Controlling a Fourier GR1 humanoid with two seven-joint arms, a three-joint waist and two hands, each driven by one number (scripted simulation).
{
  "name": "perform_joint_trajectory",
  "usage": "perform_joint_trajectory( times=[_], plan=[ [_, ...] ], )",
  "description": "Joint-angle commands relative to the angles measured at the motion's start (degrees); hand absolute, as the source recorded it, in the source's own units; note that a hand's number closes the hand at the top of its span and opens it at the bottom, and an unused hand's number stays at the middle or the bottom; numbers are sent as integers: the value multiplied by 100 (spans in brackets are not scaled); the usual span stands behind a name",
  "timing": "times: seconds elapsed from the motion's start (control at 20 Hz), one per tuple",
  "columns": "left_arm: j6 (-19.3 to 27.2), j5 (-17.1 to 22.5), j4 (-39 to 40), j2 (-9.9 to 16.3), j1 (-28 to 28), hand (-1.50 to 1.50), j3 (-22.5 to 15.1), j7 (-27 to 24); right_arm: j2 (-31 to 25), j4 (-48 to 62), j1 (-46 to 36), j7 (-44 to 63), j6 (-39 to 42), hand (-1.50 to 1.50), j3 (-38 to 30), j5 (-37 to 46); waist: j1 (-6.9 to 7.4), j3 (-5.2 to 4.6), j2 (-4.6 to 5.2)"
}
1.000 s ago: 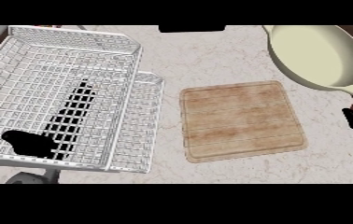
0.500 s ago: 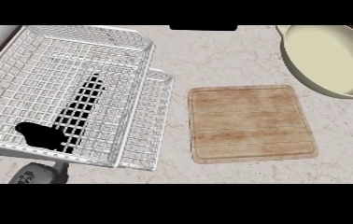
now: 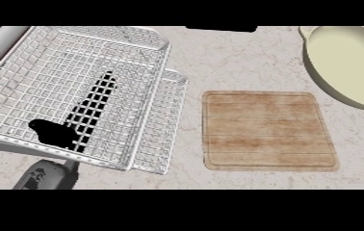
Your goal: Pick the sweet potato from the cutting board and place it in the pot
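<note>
Forearm (image 3: 44, 176), grey, shows at near left; hand state cannot be told. Square wooden cutting board (image 3: 266, 130) lies bare; cream round pot (image 3: 340, 61) far right; white wire rack (image 3: 85, 90) left.

The view has turned toward the left since a second ago: the cutting board (image 3: 268, 130) now sits further right, and the pot (image 3: 340, 64) is cut more by the right edge. The black right hand seen earlier at the right edge is gone. A grey forearm (image 3: 44, 175) has come up at the lower left, below the wire rack (image 3: 85, 90).
</note>
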Motion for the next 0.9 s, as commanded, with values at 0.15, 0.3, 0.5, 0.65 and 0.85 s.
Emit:
perform_joint_trajectory(
  times=[0.15, 0.3, 0.5, 0.65, 0.85],
  plan=[
    [734, 82, 46, 73, -542, 0, 762, 547, 280, 1156, -589, -346, -1074, 150, 441, 1257, 171, 110, -40],
    [737, -54, 87, -86, -423, 0, 567, 348, 326, 1861, -1070, -492, -1054, 150, 463, 1406, 271, 113, -16],
    [611, 76, 161, -69, -543, 0, 725, 312, 835, 2511, -1290, -551, -784, 150, 636, 1361, 316, 120, 2],
    [711, -17, 85, -177, -585, 0, 583, 442, 906, 3084, -1492, -392, -453, -150, 696, 1404, 332, 126, -3],
    [429, 101, 203, -53, -507, 0, 689, 271, 1154, 3461, -1828, -711, 284, -150, 773, 1260, 423, 129, 16]
  ],
)
